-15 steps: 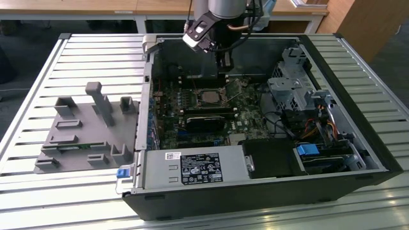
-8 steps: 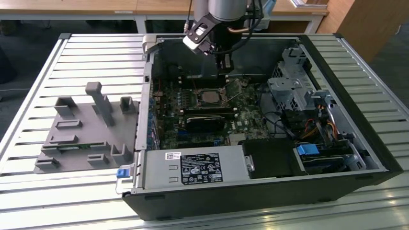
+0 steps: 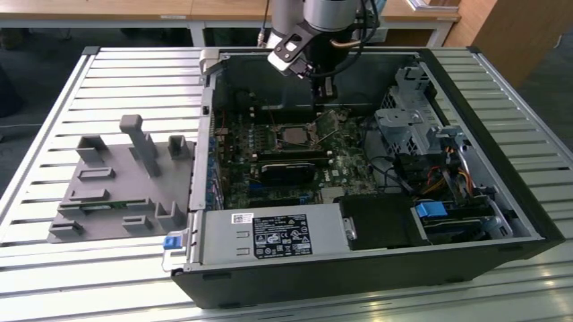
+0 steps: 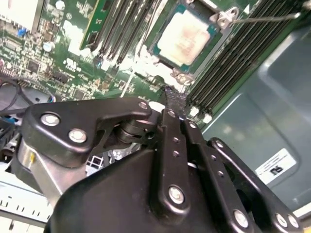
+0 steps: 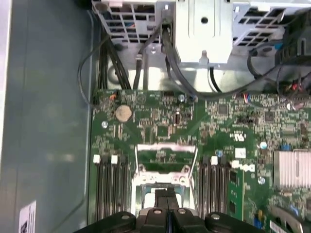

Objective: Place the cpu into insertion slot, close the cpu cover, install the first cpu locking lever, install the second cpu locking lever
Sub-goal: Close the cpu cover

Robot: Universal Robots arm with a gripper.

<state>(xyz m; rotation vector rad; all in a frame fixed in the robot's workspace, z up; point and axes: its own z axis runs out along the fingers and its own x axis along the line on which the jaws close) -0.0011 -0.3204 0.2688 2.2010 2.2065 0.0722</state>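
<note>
Exterior view shows an open computer case (image 3: 376,278) lying on a slatted table (image 3: 134,74), with the socket (image 3: 294,136) near the middle of its green board. The gripper (image 3: 323,94) hangs low over the board, close to the socket on the side facing the case's far wall. A grey plastic tray (image 3: 107,194) sits well away from the socket, outside the case on the exterior view's left.

In the second wrist view the chip (image 4: 184,39) lies flat inside the socket (image 4: 210,30), its silvery face up and uncovered, with a green rim showing round it. A thin metal lever (image 4: 262,18) sticks out from one corner of the socket. The gripper (image 4: 171,94) ends just short of the socket's near edge; its two black fingers (image 4: 167,126) are pressed together, and I see nothing between them.

In the first wrist view the metal cover (image 5: 165,148) is swung up off the socket, and the green board shows through its square window. The gripper (image 5: 165,194) sits right at the foot of the cover, over the socket's edge. Whether the tips touch the cover I cannot tell. Black memory slots (image 5: 109,184) run along both sides of the socket.
</note>
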